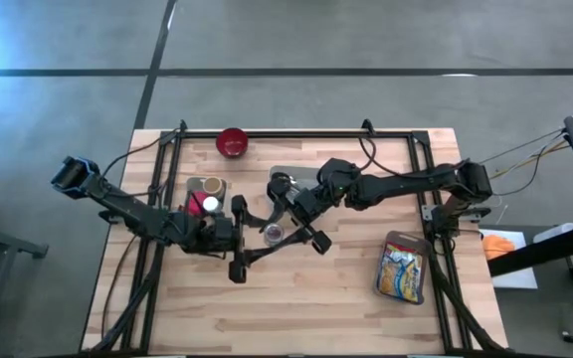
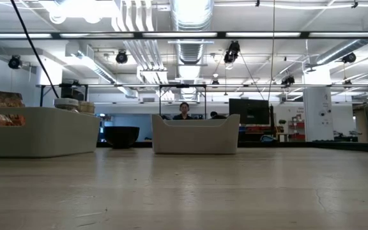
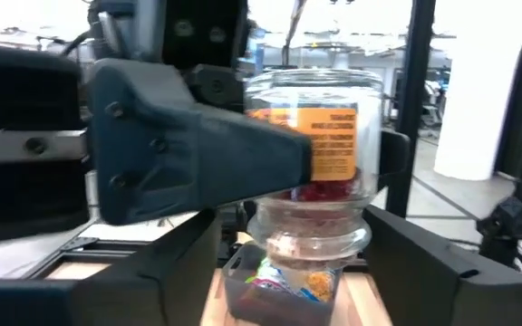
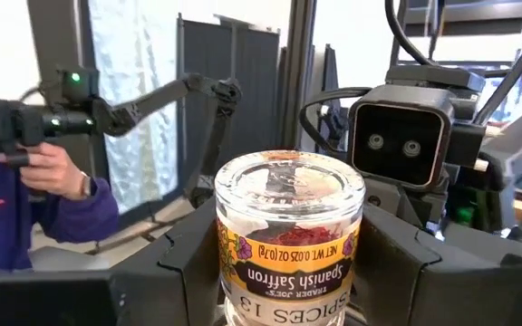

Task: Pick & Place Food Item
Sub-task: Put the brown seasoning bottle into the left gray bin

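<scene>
Mid-table, small glass spice jar (image 1: 273,233) labelled Spanish Saffron held off wood by right gripper (image 1: 274,231), fingers closed on its sides. Left gripper (image 1: 257,235) just beside jar on opposite side, fingers (image 3: 424,263) wide, flanking jar, contact unclear. Snack bag (image 1: 403,268) in tray well right of jar. Red bowl (image 1: 232,142) behind jar at far edge. Person's hand (image 4: 48,167) beyond table holds controller.

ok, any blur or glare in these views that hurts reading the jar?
Left wrist view: the right end effector's near finger is smeared and covers part of the jar. Right wrist view: jar label sharp, window behind blown out. High view: blue flare at the upper left corner, jar tiny. Low view: ceiling lights glare, jar not in frame.
</scene>
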